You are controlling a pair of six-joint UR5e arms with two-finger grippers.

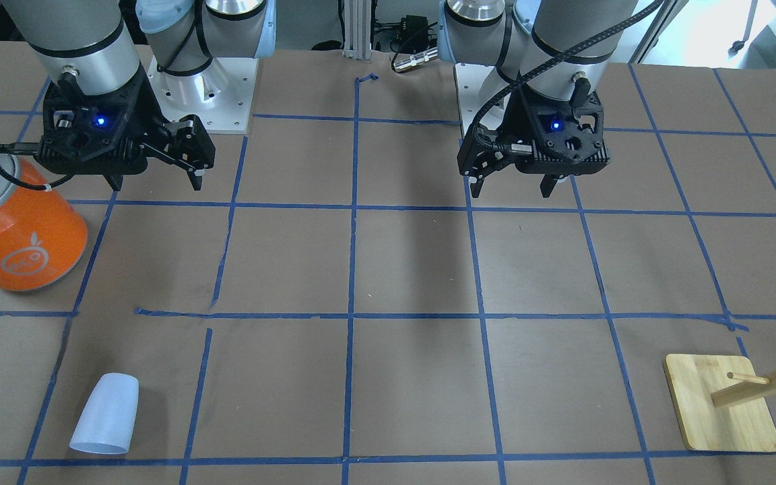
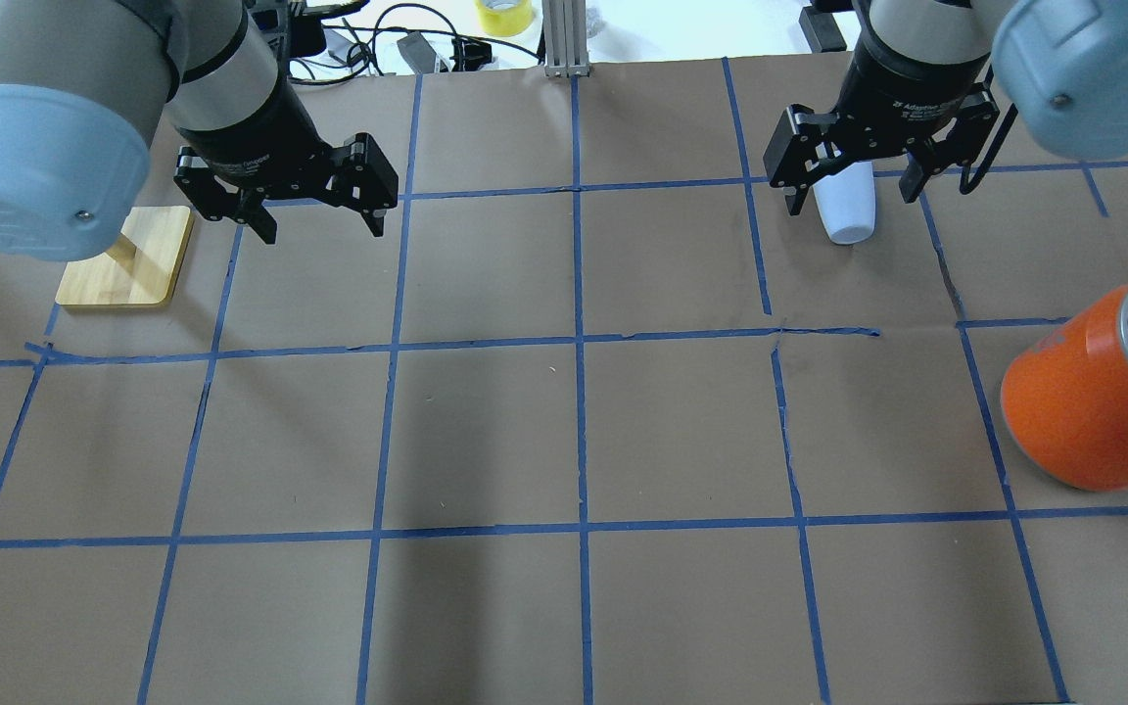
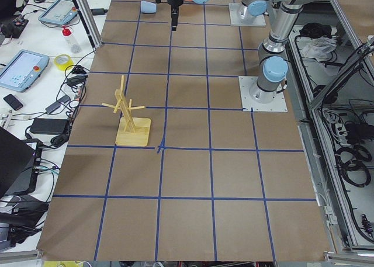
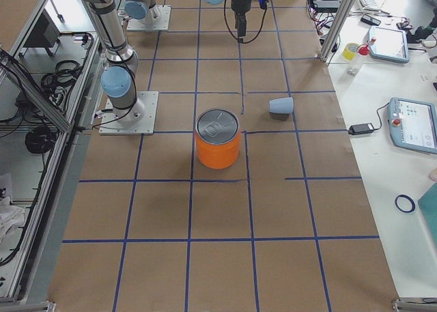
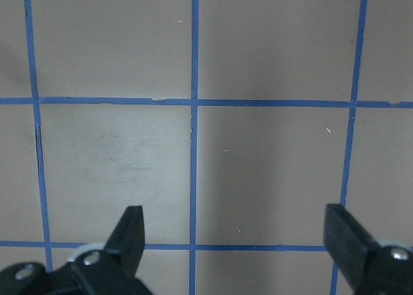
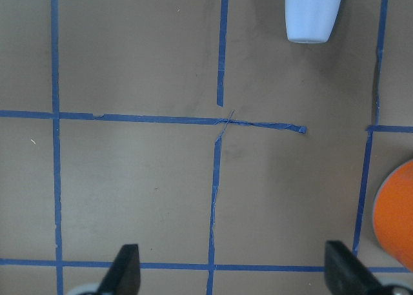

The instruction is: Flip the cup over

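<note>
The small pale blue-white cup (image 1: 105, 414) lies on its side on the brown table, its wider end away from the robot. It also shows in the overhead view (image 2: 848, 220), the right-side view (image 4: 280, 106) and at the top edge of the right wrist view (image 6: 313, 11). My right gripper (image 1: 155, 178) is open and empty, held high above the table, well short of the cup on the robot's side (image 6: 232, 269). My left gripper (image 1: 510, 188) is open and empty, high over bare table (image 5: 235, 237).
A big orange can (image 1: 21, 236) with a silver top stands near the right arm, closer to the robot than the cup. A wooden peg stand on a square base (image 1: 721, 404) stands on the left arm's side. Blue tape lines grid the table.
</note>
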